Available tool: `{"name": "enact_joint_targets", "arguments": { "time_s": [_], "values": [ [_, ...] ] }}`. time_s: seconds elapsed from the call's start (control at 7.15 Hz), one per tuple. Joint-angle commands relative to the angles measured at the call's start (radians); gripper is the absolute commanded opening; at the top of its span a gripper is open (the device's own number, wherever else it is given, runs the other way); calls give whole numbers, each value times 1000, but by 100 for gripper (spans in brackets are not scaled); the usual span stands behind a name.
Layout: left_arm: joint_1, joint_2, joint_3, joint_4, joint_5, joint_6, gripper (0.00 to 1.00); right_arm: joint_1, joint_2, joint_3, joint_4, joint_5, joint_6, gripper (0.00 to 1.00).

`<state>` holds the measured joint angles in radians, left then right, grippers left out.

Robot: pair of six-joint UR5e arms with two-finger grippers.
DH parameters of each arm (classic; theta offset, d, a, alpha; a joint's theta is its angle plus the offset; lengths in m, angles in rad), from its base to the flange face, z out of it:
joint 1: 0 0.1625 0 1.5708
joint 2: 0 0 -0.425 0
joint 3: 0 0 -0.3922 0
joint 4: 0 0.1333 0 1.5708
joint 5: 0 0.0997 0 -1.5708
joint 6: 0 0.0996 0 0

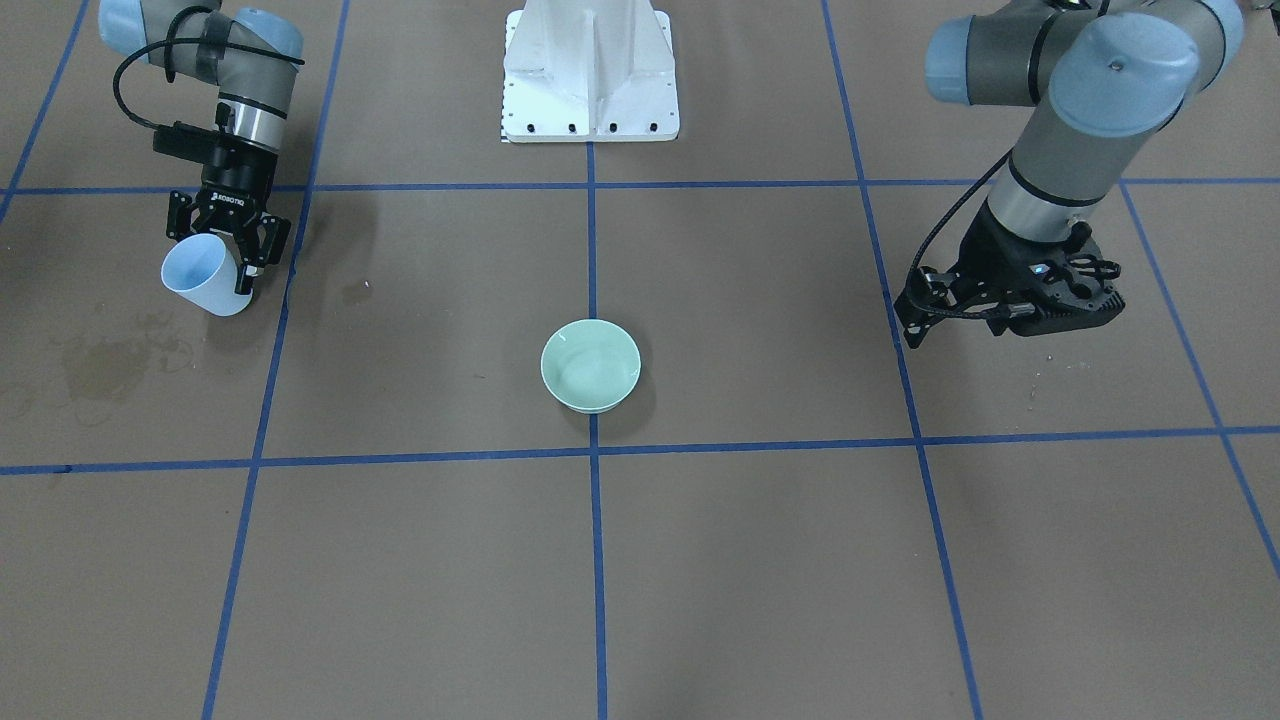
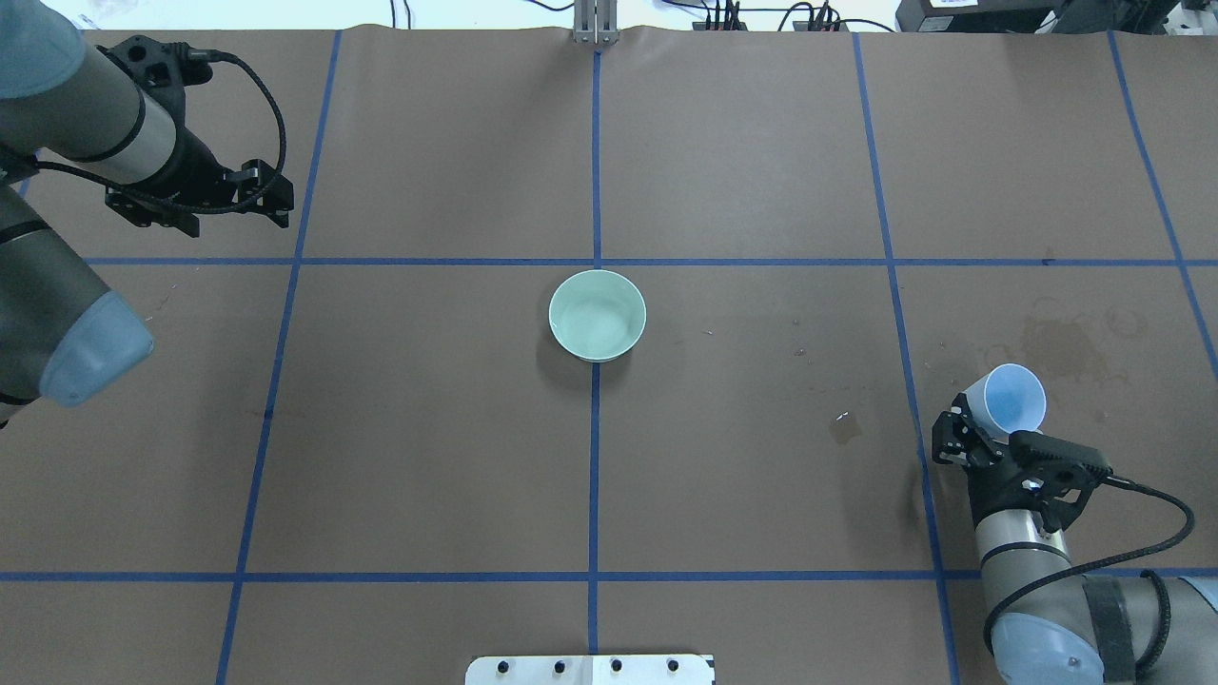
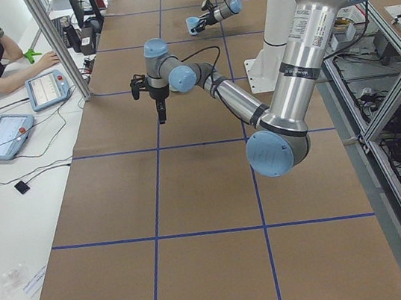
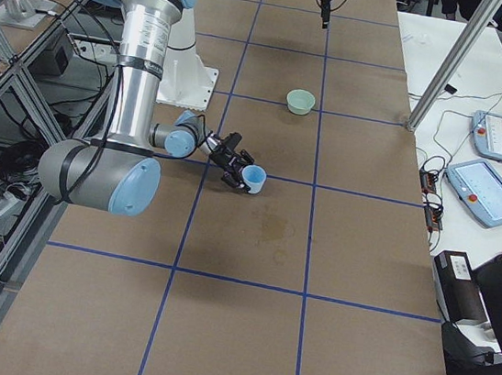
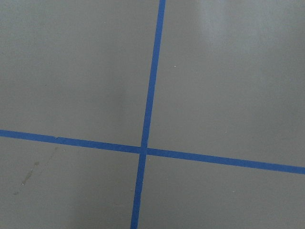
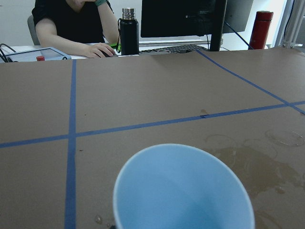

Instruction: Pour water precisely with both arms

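Setting cup down: clamping blue cup [image 2: 1014, 396] in right gripper [image 2: 988, 425], well apart from green bowl [image 2: 555, 303]. Next: open right gripper, leave cup on table. Left gripper [image 2: 283, 201] spread wide.

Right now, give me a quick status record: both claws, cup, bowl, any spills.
Right claw: shut on blue cup, cup upright
Left claw: far from bowl, holds nothing visible; open
Bowl: green, table centre, upright
Spills: wet stain near cup, small puddle
Water in cup: cannot tell
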<state>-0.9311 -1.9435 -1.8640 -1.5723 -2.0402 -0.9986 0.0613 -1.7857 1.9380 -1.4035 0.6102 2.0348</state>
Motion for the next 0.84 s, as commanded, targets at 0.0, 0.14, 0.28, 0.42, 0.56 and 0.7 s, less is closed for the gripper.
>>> {"name": "enact_joint_targets", "arguments": {
  "time_s": [0.0,0.14,0.28,0.42,0.56,0.7],
  "values": [
    [-2,0,0,0,0,0,100,-21,-23,-1,1,-9,1,0],
    [0,0,-1,0,0,0,100,-21,-26,-1,0,-13,1,51],
    [-2,0,0,0,0,0,100,-21,-26,1,0,-24,2,100],
    [0,0,0,0,0,0,100,-21,-26,4,0,-24,2,100],
    [0,0,0,0,0,0,100,-21,-26,7,1,-27,2,100],
    [0,0,0,0,0,0,100,-26,-26,13,0,-27,2,100]
  ]
}}
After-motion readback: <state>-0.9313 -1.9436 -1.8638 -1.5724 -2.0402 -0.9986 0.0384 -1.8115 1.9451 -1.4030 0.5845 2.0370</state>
